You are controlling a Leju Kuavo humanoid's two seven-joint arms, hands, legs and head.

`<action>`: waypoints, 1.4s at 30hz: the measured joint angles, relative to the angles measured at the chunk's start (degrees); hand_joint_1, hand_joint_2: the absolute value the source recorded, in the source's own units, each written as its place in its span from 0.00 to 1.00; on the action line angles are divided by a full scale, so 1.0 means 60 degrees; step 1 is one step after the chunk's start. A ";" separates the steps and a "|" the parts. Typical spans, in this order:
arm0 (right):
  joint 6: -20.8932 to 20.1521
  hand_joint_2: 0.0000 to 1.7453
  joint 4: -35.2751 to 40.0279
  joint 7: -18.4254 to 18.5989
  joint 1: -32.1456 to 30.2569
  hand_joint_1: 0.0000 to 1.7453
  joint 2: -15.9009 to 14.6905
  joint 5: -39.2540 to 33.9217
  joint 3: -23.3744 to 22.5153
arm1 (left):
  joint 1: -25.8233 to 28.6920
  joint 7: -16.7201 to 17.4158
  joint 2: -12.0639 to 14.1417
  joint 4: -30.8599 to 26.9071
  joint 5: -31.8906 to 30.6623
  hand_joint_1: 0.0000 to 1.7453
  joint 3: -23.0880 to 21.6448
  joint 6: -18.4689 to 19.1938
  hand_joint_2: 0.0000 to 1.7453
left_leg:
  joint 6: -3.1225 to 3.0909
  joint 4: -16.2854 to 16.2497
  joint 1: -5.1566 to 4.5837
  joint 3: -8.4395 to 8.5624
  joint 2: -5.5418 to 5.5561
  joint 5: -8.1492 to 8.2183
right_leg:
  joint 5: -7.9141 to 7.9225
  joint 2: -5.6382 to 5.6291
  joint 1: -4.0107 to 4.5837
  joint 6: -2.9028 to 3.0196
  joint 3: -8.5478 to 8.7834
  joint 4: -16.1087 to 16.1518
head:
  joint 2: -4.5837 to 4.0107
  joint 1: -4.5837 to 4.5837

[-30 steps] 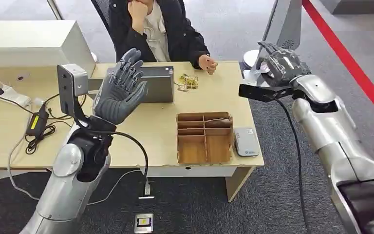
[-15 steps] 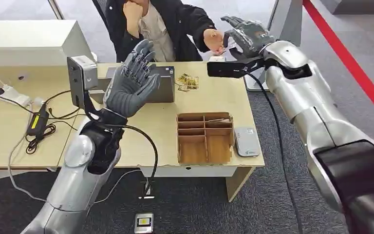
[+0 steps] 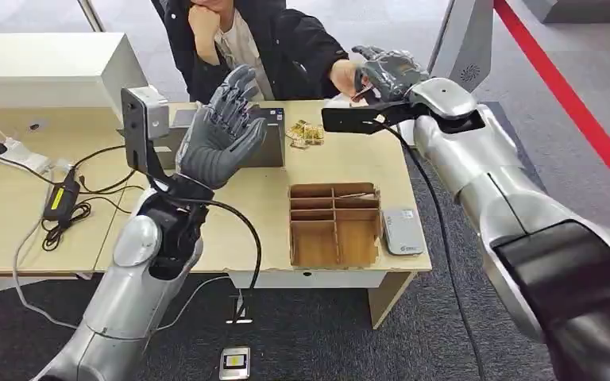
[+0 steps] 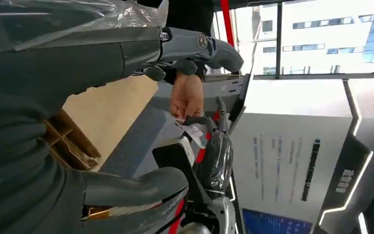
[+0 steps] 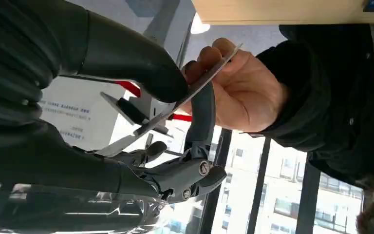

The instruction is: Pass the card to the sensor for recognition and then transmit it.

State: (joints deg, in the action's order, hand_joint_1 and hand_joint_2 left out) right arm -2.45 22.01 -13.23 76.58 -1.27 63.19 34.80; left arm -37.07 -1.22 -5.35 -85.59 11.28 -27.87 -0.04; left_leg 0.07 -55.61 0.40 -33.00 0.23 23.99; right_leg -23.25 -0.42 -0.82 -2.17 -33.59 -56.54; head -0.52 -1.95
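The card (image 5: 224, 57) shows edge-on as a thin pale sliver. My right hand (image 3: 385, 73) pinches it between thumb and a dark finger (image 5: 202, 114), out past the table's far edge. A seated person's hand (image 3: 341, 75) grips the same card from the other side (image 5: 243, 87). My left hand (image 3: 221, 127) is raised over the table's left half, fingers tilted up and spread, holding nothing. The white-and-blue card sensor (image 3: 402, 230) lies flat at the table's near right corner, well below and nearer than the right hand.
A wooden divided organiser (image 3: 333, 225) stands beside the sensor. A grey box (image 3: 264, 139) and small gold clips (image 3: 307, 132) sit mid-table. Cables and a power adapter (image 3: 62, 198) lie at the left, with a white case (image 3: 48, 71) behind. The person sits at the far side.
My right arm has swung left from beyond the table's right edge to the person's hand, which lifted off the table to meet it. My left hand has risen slightly.
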 joint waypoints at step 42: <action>-0.0747 1.00 0.2840 0.0277 -0.2929 0.00 -0.1271 -0.4233 -0.0197 | 0.0392 -0.0116 -0.0036 0.0306 -0.0510 0.00 0.0066 -0.0426 1.00 | -0.0001 -0.0003 0.0000 0.0004 0.0004 0.0001 | 0.0001 0.0001 0.0001 -0.0001 0.0007 0.0006 | 0.0000 0.0000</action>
